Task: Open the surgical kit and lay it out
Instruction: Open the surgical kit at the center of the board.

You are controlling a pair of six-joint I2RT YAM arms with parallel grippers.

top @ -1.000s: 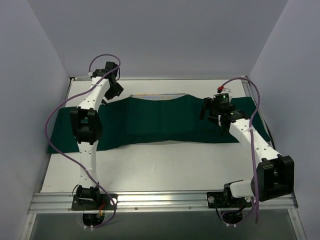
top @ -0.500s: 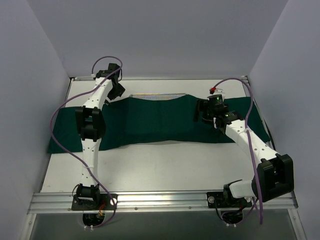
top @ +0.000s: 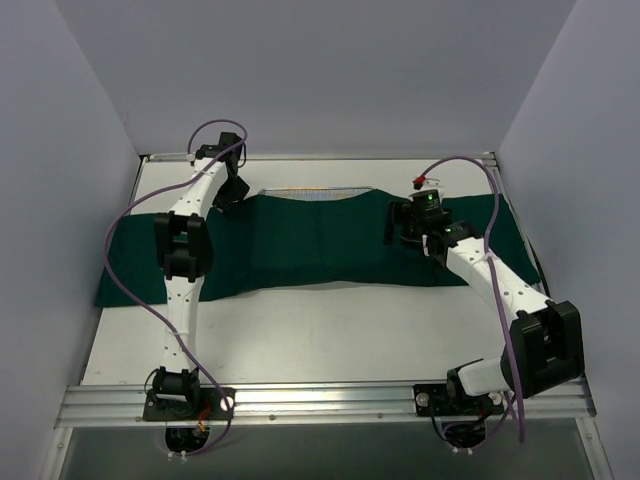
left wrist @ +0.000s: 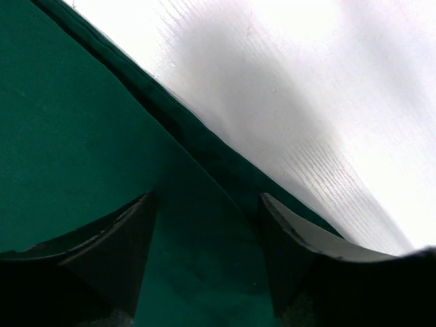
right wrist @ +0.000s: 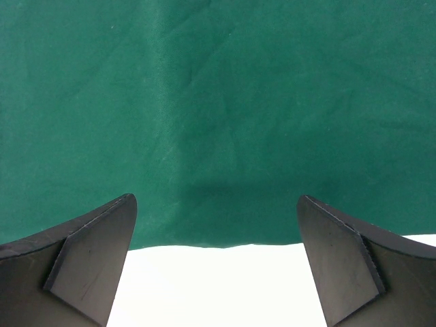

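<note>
A dark green cloth wrap [top: 320, 245] lies spread in a long band across the middle of the white table [top: 330, 335], running from the left wall almost to the right rail. Its lower edge curves upward toward the centre. At the middle of its upper edge a thin strip of a silver wire-mesh tray [top: 315, 192] shows above the cloth.

The left gripper [top: 232, 190] sits at the upper left, over the cloth's top edge. In the left wrist view its fingers [left wrist: 119, 248] are apart above a folded hem that runs diagonally, with bare table filling the upper right.

The right gripper [top: 395, 228] hangs over the cloth right of centre. In its wrist view the fingers [right wrist: 88, 255] are spread wide, green cloth fills the upper frame, and a straight cloth edge meets white table along the bottom.

A broad bare stretch of table lies below the cloth.
</note>
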